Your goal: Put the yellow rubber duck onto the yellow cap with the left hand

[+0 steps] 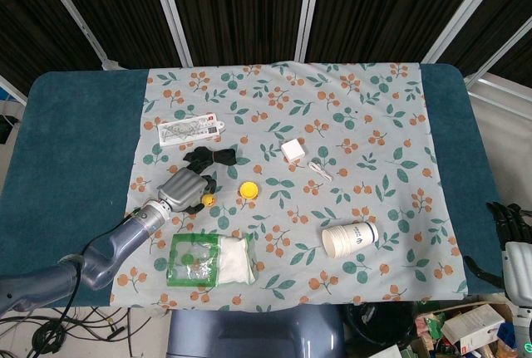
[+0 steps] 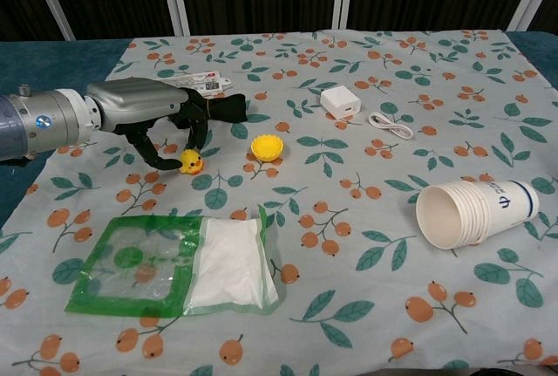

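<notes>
Closing my left robot hand around the yellow rubber duck, fingers curled about it, though the duck looks to be resting on the worktop. Lifting and placing onto the yellow cap, just right, remains.

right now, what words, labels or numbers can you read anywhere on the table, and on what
No text can be read for certain.
Paper cups: blue print on the side, too small to read.
Flat white packet: red and grey markings, blurred.
Green-edged bag: printed pattern, no legible words.
White charger: no marking visible.
</notes>
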